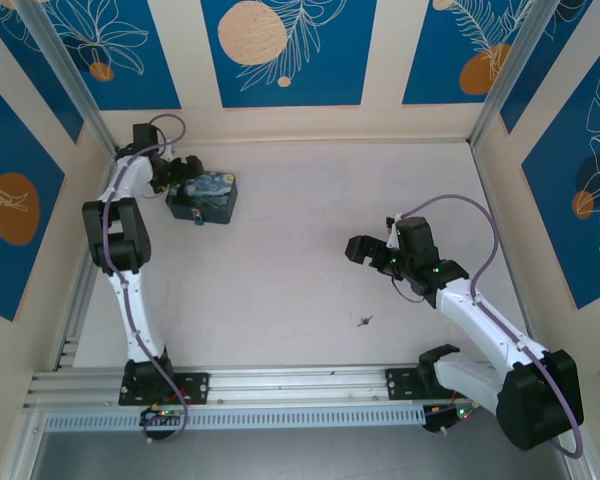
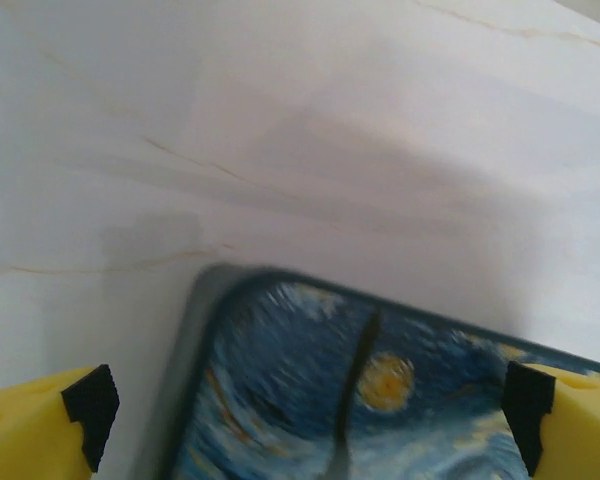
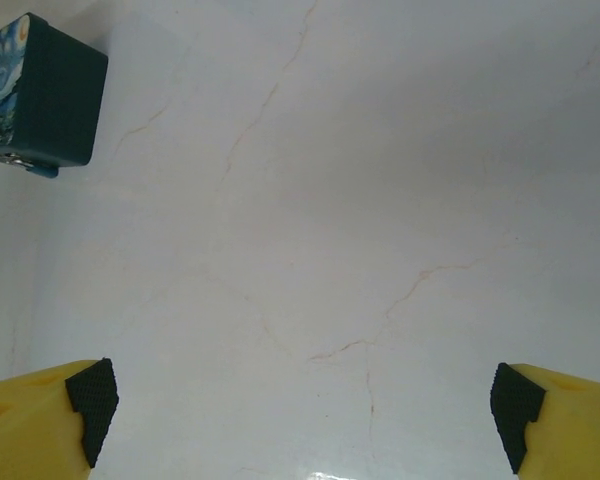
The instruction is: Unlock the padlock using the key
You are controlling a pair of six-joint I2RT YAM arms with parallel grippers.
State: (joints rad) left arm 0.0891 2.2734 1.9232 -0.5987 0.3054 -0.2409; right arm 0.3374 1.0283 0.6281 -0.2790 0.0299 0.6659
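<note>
Nothing unlocked yet: my left gripper [image 2: 310, 400] gapes empty over the box [image 1: 205, 197], the padlock [image 1: 195, 217] at its six-o'clock edge, while my right gripper [image 3: 305, 400], equally wide and empty, hovers with the untouched key [image 1: 365, 320] on the table [image 1: 280, 260] at its six o'clock.

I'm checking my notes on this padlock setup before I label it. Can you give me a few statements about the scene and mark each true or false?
1. Both the left pincer and the right pincer stand open. True.
2. The key is held in the right pincer. False: it lies on the table, apart from both pincers.
3. The left pincer hovers over the Starry Night box. True.
4. The padlock lies alone in the middle of the table. False: it sits at the edge of the box, far from the key.
</note>
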